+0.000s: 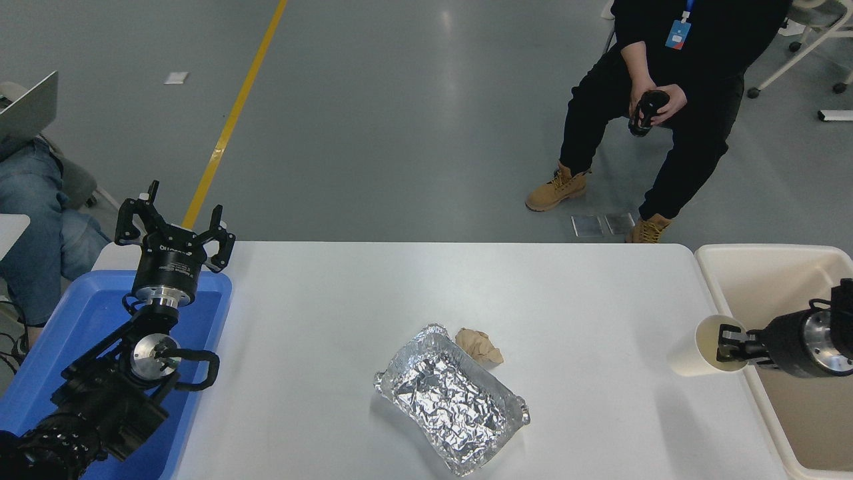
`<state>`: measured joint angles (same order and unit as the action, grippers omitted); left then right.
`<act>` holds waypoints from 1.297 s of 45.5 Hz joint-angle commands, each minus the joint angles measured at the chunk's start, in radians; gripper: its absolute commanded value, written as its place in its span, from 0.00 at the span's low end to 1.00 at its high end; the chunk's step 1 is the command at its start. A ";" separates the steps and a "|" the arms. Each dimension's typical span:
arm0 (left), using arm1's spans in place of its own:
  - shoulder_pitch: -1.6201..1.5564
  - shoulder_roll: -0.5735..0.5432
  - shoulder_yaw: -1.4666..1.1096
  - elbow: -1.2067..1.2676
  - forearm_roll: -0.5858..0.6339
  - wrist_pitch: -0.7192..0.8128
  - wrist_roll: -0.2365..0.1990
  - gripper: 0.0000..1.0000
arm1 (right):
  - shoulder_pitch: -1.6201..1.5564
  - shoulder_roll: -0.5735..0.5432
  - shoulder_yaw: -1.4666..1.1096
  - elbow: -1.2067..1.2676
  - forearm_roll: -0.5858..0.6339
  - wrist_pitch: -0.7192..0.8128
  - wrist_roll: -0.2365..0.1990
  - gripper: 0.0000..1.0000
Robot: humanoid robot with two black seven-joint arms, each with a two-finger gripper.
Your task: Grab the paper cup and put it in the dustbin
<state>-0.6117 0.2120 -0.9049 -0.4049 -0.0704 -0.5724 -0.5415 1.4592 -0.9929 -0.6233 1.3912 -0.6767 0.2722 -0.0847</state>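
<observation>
Head view: the right hand (723, 347) is reaching in from the right edge and is gripping the paper cup (703, 347), its fingers clamped on the cup's rim, one finger showing inside the mouth. The cup is lying tilted on its side in the grip, mouth turned toward the right, at the right end of the white tabletop (573, 293). It is sitting just beside the left rim of the dustbin (746, 267), which is standing against the tabletop's right edge with its open top facing up. Whether the cup's base is touching the tabletop cannot be told.

The left hand (174, 223) is parked at the lower left with its fingers spread apart, holding nothing, above the blue bin (93, 313) that is overlapping the tabletop's left edge.

Near the tabletop's front middle, a crinkled foil tray (453, 400) is lying at an angle, one corner reaching close to the near edge. A crumpled tan paper ball (480, 347) is resting just beside the tray's far right corner. A wide stretch of bare tabletop is lying between the tray and the cup.

Beyond the far edge, a person in black clothes (666, 67) is sitting and holding a dark device (648, 112). Another person in jeans (33, 220) is sitting at the left edge.
</observation>
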 commanded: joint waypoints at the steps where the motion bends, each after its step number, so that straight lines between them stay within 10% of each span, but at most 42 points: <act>1: 0.001 0.000 0.000 0.000 0.000 0.000 0.000 0.99 | 0.125 -0.035 0.001 0.042 0.005 0.035 0.000 0.00; 45: 0.001 0.000 0.000 0.001 0.000 0.000 0.000 0.99 | 0.294 -0.095 0.024 -0.188 0.135 0.116 -0.006 0.00; 59: 0.000 0.000 0.001 0.001 0.000 0.000 0.000 0.99 | -0.028 0.083 0.053 -0.710 0.479 -0.014 -0.006 0.00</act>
<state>-0.6110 0.2119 -0.9046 -0.4039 -0.0705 -0.5716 -0.5415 1.6455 -1.0232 -0.5891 1.0342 -0.4224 0.3400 -0.0898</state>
